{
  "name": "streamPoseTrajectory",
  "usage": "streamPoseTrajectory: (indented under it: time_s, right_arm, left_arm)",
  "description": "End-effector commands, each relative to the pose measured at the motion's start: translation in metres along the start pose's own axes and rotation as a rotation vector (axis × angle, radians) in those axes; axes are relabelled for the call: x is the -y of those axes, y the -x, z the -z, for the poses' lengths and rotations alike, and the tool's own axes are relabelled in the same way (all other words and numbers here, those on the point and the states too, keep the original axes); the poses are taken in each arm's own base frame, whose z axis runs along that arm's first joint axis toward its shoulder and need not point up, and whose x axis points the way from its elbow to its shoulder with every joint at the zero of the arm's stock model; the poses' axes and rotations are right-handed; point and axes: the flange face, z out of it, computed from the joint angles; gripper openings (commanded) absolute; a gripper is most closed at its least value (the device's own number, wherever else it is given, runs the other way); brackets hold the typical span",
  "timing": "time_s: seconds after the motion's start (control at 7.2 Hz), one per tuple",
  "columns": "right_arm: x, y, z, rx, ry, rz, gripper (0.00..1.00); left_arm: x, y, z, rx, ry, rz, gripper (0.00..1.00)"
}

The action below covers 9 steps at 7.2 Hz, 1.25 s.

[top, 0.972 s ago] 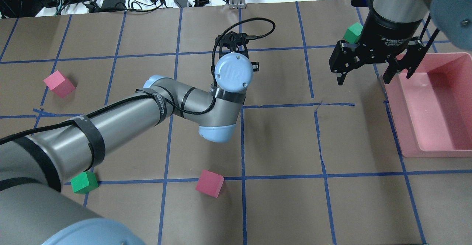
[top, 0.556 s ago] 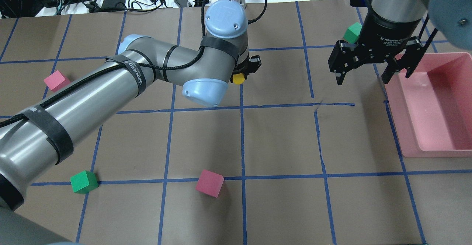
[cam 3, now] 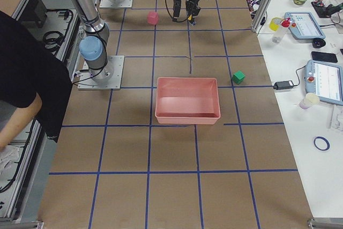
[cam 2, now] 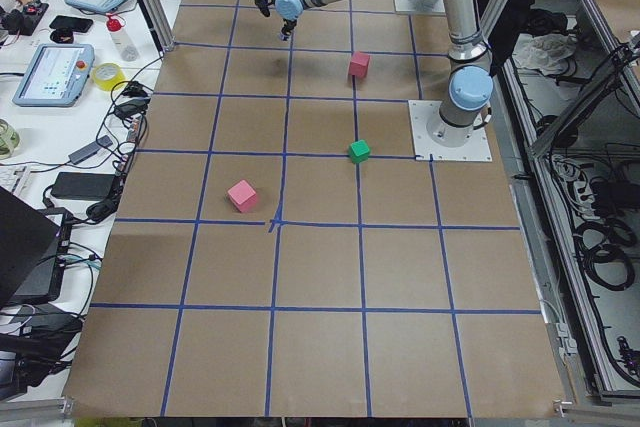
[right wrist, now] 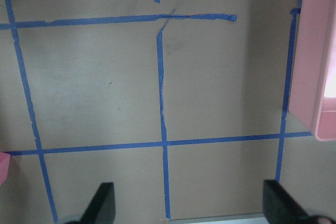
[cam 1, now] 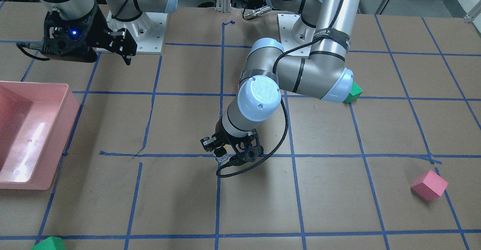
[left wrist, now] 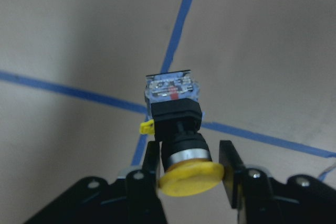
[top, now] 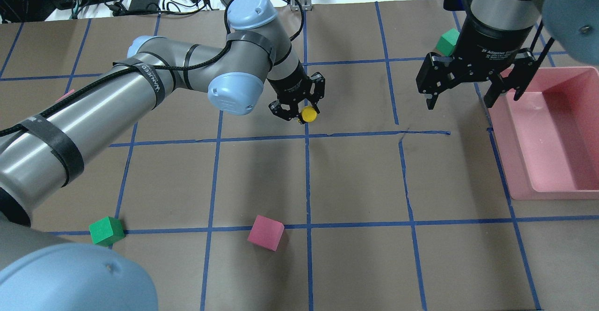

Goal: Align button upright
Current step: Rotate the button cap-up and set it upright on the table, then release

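The button (left wrist: pixel 177 129) has a yellow mushroom cap, a black body and a silvery-blue terminal base. My left gripper (left wrist: pixel 190 169) is shut on it just under the cap, with the base pointing away from the wrist toward the table. In the overhead view the yellow cap (top: pixel 308 114) shows at the tip of the tilted left gripper (top: pixel 299 109), near a blue tape crossing. In the front view the button's base (cam 1: pixel 221 156) hangs below the left gripper. My right gripper (top: pixel 460 101) is open and empty, hovering beside the pink bin; its fingertips (right wrist: pixel 102 203) frame bare table.
A pink bin (top: pixel 552 193) stands at the right. A pink cube (top: pixel 266 232) and a green cube (top: pixel 106 230) lie near the front. Another green cube (top: pixel 448 41) sits behind the right gripper. A second pink cube (cam 1: pixel 429 185) lies far to my left.
The left arm has swung its elbow back and tilted the wrist over. The button, first hidden under the wrist, now shows in the gripper and has moved slightly nearer. The right arm is still.
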Motion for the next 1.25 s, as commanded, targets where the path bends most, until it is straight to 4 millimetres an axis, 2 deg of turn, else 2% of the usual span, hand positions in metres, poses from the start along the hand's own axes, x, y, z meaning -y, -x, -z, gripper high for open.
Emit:
streamPoseTrajectory:
  time_s: [0.0,0.14,0.69,0.83,0.97,1.11]
  right_arm:
    - [-0.001,0.0,-0.001,-0.001,0.003,0.0,1.0]
    - [0.0,0.0,-0.002,0.0,0.004,0.0,1.0]
    - [-0.001,0.0,-0.003,0.0,0.008,0.0,1.0]
    - [-0.002,0.0,-0.004,-0.002,0.01,0.002,1.0]
    - [-0.002,0.0,-0.004,0.0,0.01,0.002,1.0]
    - [-0.002,0.0,-0.004,0.0,0.01,0.0,1.0]
  left_arm:
    - [0.02,0.012,-0.019,-0.034,0.098,0.126,0.0]
    - [0.021,0.018,-0.033,-0.019,0.119,0.136,0.0]
    - [0.02,0.016,-0.035,-0.027,0.13,0.127,0.04]
    - [0.021,0.017,-0.035,-0.024,0.125,0.122,0.92]
    - [0.019,0.014,-0.03,-0.034,0.126,0.128,1.0]
    - [0.02,0.012,-0.024,-0.041,0.116,0.124,1.0]
